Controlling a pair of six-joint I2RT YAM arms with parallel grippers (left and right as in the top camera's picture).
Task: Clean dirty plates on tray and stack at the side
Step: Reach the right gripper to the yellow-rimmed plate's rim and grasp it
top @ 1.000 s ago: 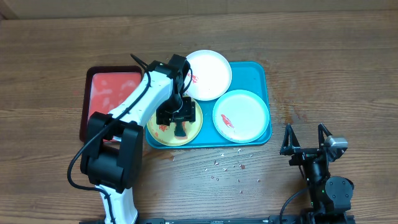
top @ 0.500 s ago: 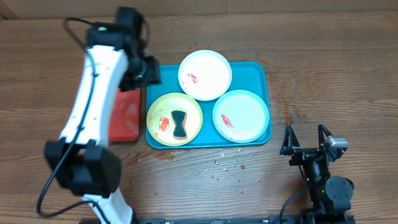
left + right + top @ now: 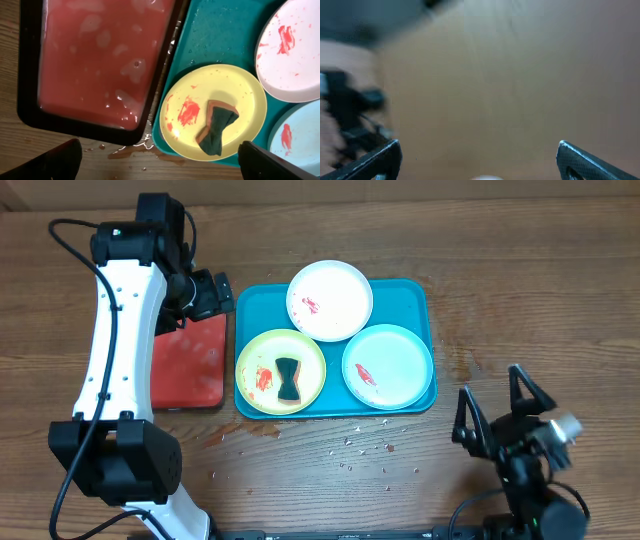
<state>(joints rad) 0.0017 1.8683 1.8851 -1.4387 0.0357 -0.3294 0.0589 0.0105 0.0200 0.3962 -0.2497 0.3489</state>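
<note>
Lying pinched on the round yellow-green plate (image 3: 235, 90), seemingly a dark sponge (image 3: 216, 131); left hand (image 3: 160, 147), right hand (image 3: 480, 149) agape.

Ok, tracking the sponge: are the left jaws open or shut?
Open: the left gripper shows fingertips far apart in its wrist view, nothing held; the sponge lies on the yellow plate.

The teal-blue tray (image 3: 258, 312) lies flat, long side running 9 to 3 o'clock, and carries 3 round plates, all upright. The white plate (image 3: 330, 301) sits at 12 o'clock, overhanging the tray's far rim, with red smears toward its 9 o'clock side. The yellow-green plate (image 3: 281, 372) sits at 8 o'clock, a red smear left of centre and a dark sponge (image 3: 289, 379) lying on it. The pale blue plate (image 3: 388, 367) sits at 4 o'clock, with 1 small red smear.
</note>
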